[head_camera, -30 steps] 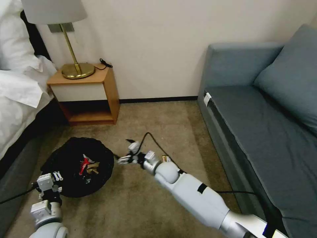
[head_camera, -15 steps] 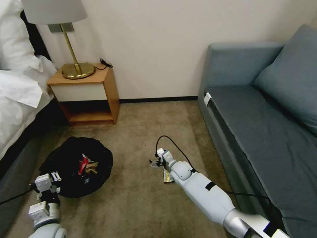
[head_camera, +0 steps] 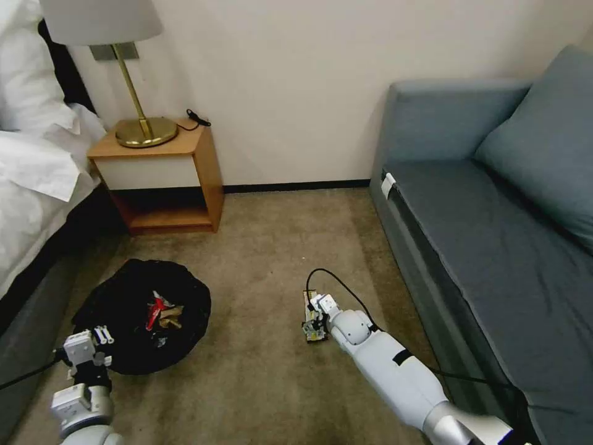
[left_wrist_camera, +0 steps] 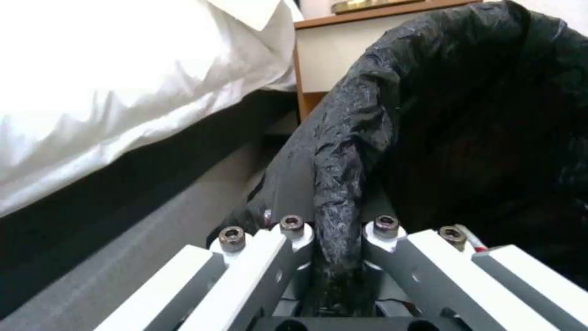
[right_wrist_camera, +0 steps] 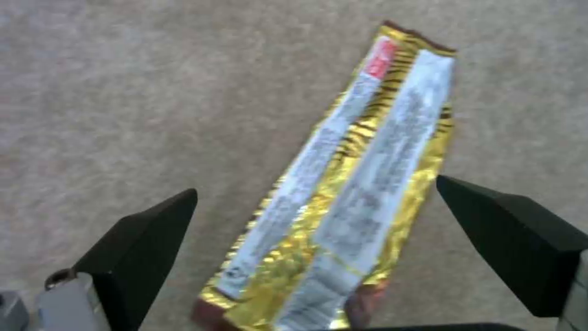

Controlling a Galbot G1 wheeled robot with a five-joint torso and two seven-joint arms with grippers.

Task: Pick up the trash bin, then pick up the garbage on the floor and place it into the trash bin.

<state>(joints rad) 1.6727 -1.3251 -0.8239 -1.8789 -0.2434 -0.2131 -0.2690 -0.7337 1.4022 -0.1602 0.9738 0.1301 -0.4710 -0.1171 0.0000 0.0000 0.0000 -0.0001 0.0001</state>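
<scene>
Swinging away from the trash bin (head_camera: 143, 315), the right gripper (right_wrist_camera: 319, 257) now hangs over the gold bar wrapper (right_wrist_camera: 352, 184) on the carpet, jaws apart astride it. The left gripper (left_wrist_camera: 334, 257) stays clamped on the bin's black bag (left_wrist_camera: 343, 151) beside the bed, so this last piece looks ready for grasping.

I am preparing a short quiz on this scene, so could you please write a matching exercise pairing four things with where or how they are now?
Column one:
1. left gripper
2. right gripper
3. bar wrapper
4. red packet

Column two:
A. lying flat on the carpet
B. inside the trash bin
C. shut on the bin's black liner
D. open, one finger on each side of the wrapper

Pairs: 1-C, 2-D, 3-A, 4-B
</scene>
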